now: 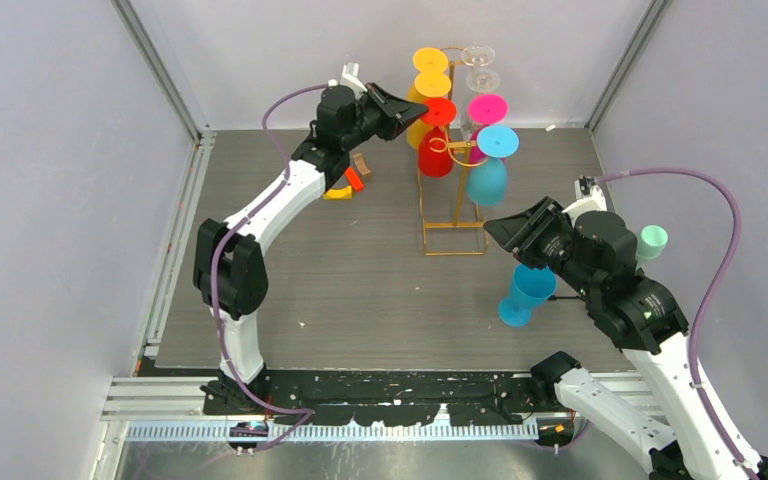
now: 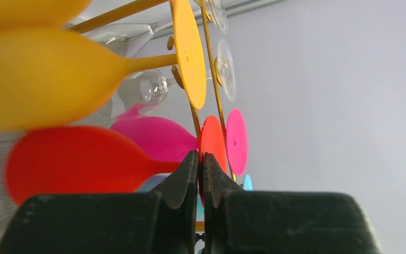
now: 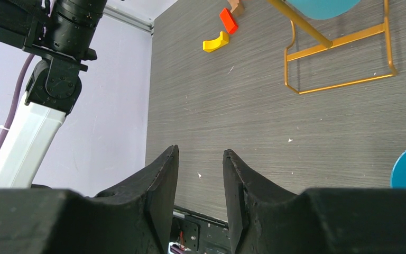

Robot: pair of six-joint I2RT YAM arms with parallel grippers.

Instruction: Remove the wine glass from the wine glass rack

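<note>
The gold wine glass rack (image 1: 454,228) stands at the back middle of the table, with coloured and clear glasses hanging upside down from its hooks. A red wine glass (image 1: 436,152) hangs on its left side. My left gripper (image 1: 422,108) is shut on that glass's flat red foot (image 2: 214,138), just beyond the stem, with the red bowl (image 2: 74,164) to the left. My right gripper (image 1: 497,226) hovers open and empty to the right of the rack base (image 3: 343,82), above a blue wine glass (image 1: 526,292) standing on the table.
Yellow (image 1: 430,70), clear (image 1: 479,60), pink (image 1: 487,108) and light blue (image 1: 487,175) glasses crowd the rack around the red one. Yellow (image 1: 338,192), red (image 1: 354,180) and brown (image 1: 362,163) blocks lie left of the rack. A mint cup (image 1: 651,241) sits at the right.
</note>
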